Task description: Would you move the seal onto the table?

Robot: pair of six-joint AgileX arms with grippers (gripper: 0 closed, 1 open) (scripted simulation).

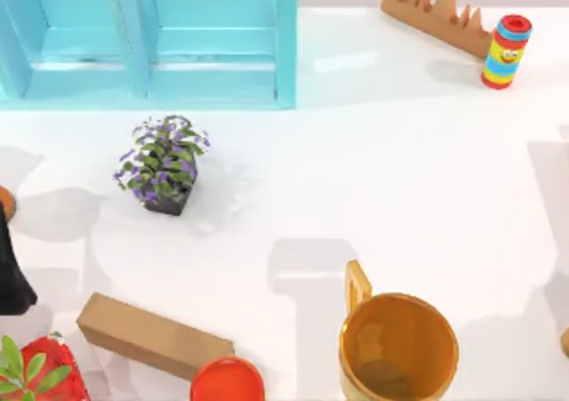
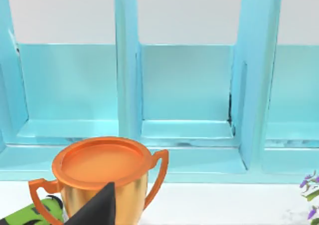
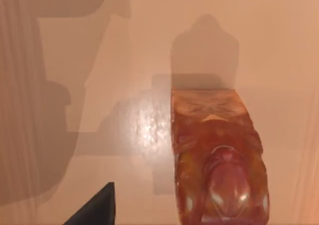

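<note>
White shiny table (image 1: 382, 170) spreads out in the top view, with a light-blue cabinet (image 1: 151, 36) at the back left. A purple-flowered plant (image 1: 163, 165) stands near it. An orange mug (image 1: 397, 348) and a cardboard block (image 1: 151, 336) sit at the front. My left arm (image 1: 11, 272) is at the left edge.

From the left wrist, the left gripper (image 2: 94, 207) is just beside a gold trophy cup (image 2: 102, 177), facing the cabinet. I cannot tell how wide it is open.

From the right wrist, the seal (image 3: 217, 160) lies on the shiny flat top. The right gripper (image 3: 94, 207) is near it, not touching. I cannot tell how wide it is open.
</note>
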